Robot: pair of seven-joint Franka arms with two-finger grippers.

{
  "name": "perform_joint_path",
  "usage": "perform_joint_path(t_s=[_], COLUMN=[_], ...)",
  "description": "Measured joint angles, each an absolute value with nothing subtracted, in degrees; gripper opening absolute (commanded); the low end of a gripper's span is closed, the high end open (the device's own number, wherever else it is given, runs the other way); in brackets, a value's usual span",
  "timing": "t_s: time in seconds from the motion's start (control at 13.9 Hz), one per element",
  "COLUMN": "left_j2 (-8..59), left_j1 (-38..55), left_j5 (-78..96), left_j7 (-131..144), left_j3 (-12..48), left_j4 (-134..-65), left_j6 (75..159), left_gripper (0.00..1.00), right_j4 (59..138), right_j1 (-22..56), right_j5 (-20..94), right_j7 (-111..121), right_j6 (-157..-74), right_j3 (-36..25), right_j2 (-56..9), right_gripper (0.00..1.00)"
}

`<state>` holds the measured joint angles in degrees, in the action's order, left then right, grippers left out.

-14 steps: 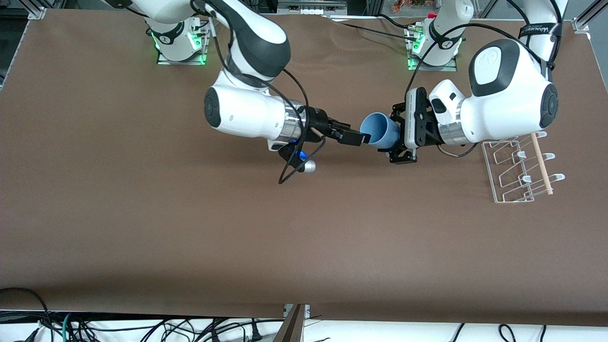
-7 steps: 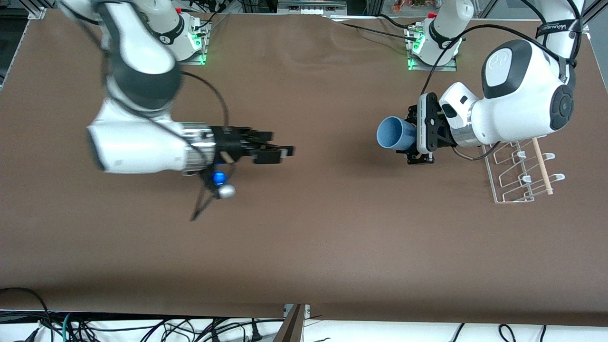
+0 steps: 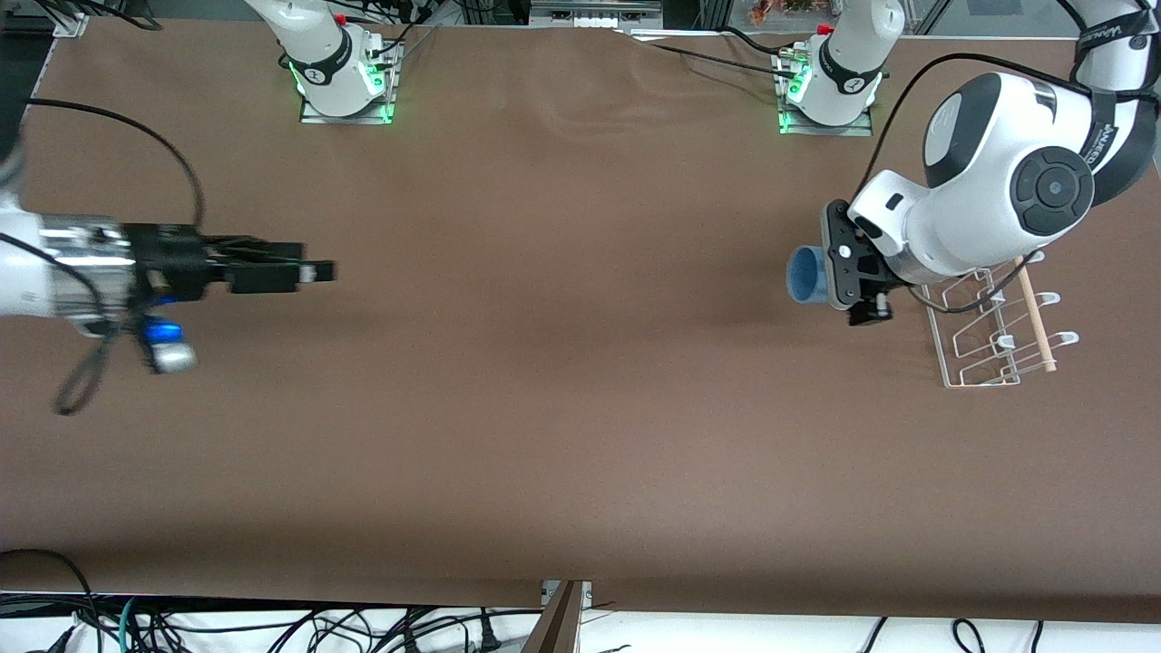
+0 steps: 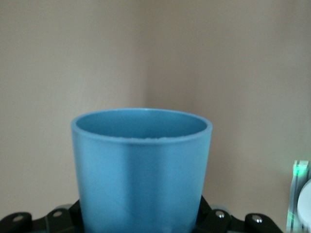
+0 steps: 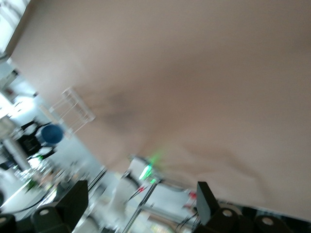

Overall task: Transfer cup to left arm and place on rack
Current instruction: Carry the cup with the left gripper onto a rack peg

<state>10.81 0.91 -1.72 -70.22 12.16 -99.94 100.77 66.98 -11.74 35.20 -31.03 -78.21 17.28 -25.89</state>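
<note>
My left gripper point(image 3: 830, 277) is clamped tight on the cup point(image 3: 806, 275), and I hold it up in the air over the tabletop point(image 3: 562, 408) toward the left arm's end, just beside the rack point(image 3: 989, 331). The cup lies on its side in my grip, its open mouth turned toward the right arm's end of the tabletop and its base end between my fingers. In my left wrist view the cup point(image 4: 142, 170) fills the middle, its rim pointing away from my palm, and my fingers point(image 4: 216, 216) flank its lower wall on either side, pressed against it. The blue wall sticks well out past my fingertips, so I have hold only of the part near the base.

The rack stands on the tabletop near the edge at the left arm's end, its wire loops and white-tipped pegs in rows, with the wooden dowel point(image 3: 1035, 313) lying across it. My left arm's wrist hangs over the corner of the rack nearest the bases.

My right gripper point(image 3: 313, 270) hangs over the tabletop close to the edge at the right arm's end, well apart from the cup, its fingers spread wide with nothing between them. In the right wrist view its two fingers point(image 5: 206, 199) stand far apart, and the cup point(image 5: 51, 133) shows small and distant beside the rack point(image 5: 73, 112).
</note>
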Motion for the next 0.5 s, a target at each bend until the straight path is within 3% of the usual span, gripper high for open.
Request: perform_joint_path(t_s=[0.5], left_j2=[11.4], left_j1=[0.8], left_j5=[-30.4], left_j7=[-58.3], left_j3=[12.8], left_j4=[-98.5], left_j6=[89.7], left_gripper=[0.06], right_j4=[67.1], right_j1=[-12.0], right_j5=[17.6], right_j7=[-27.2], right_j6=[-78.1], right_j3=[16.2], right_j2=[-23.1], right_gripper=[0.99])
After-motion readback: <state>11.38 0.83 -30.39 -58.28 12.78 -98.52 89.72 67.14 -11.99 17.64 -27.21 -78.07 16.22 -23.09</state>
